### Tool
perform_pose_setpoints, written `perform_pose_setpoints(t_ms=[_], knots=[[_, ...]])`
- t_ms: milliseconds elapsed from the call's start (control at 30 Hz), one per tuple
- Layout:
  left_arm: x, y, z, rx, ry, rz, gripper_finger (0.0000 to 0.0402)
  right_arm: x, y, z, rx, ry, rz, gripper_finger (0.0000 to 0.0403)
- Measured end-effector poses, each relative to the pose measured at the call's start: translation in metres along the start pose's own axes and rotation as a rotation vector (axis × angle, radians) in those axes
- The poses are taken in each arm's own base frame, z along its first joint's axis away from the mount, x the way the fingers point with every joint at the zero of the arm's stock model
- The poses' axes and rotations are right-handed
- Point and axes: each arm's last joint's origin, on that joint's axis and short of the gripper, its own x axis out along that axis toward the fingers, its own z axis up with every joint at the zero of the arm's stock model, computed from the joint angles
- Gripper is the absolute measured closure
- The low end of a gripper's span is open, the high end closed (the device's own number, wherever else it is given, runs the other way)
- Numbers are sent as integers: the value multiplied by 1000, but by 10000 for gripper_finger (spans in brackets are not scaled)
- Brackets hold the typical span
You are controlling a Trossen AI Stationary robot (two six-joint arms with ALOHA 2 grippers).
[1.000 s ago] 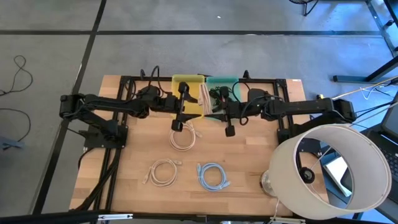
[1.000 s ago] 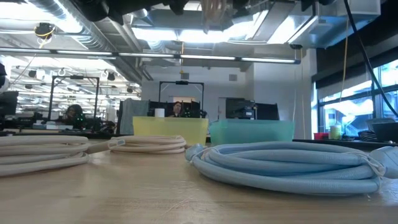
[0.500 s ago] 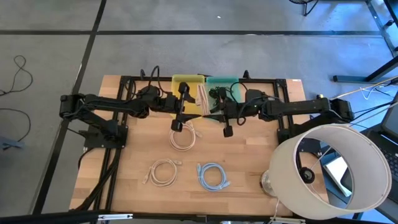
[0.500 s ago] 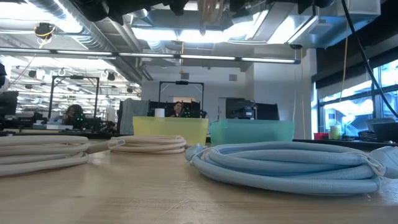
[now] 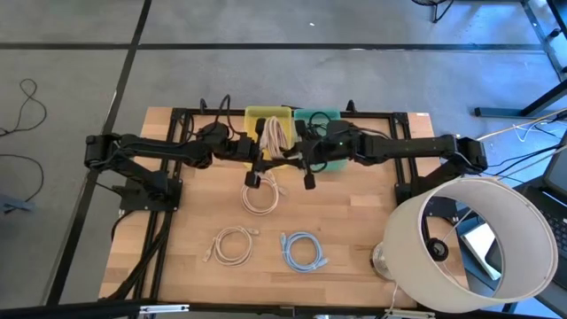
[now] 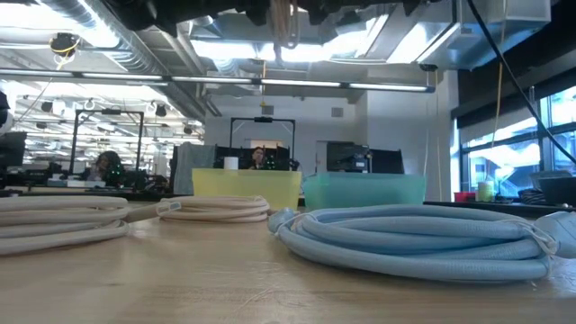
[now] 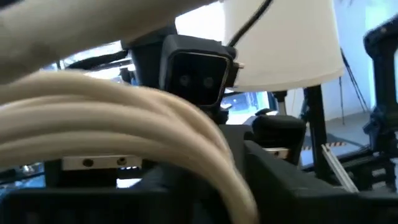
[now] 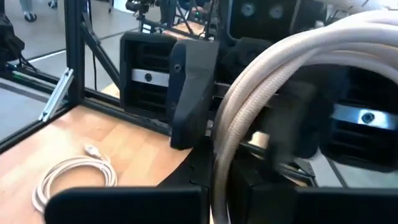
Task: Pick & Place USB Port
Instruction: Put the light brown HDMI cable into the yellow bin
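The right gripper (image 5: 285, 151) jaws grasp a cream cable bundle (image 5: 275, 136), which has moved left since a second ago and now hangs over the yellow bin (image 5: 257, 115). The left gripper (image 5: 257, 146) waits beside it; its jaws are partly open, but I cannot tell whether they are moving. Release looks near.

Two dark, near-black arms, left arm (image 5: 151, 151) and right arm (image 5: 416, 151): slim jointed links, black cables looping along them, blocky black wrist housings.
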Motion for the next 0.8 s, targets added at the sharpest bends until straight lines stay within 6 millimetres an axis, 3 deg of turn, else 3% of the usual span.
perform_pose_setpoints(t_ms=[100, 333, 400, 633, 800], knots=[[0, -1, -1, 1, 10, -27, 370, 0, 0, -1, -11, 16, 1, 386], [-1, 1, -2, 0, 17, -33, 374, -1, 0, -3, -41, 35, -1, 385], [-1, 1, -2, 5, 19, -38, 374, -1, 0, -3, -74, 41, -18, 370], [-1, 0, -5, -5, 43, -50, 382, -3, 4, -4, -141, 125, -93, 212], [-4, 1, -6, -14, 92, -32, 384, -28, 4, 10, -145, 370, -289, 118]])
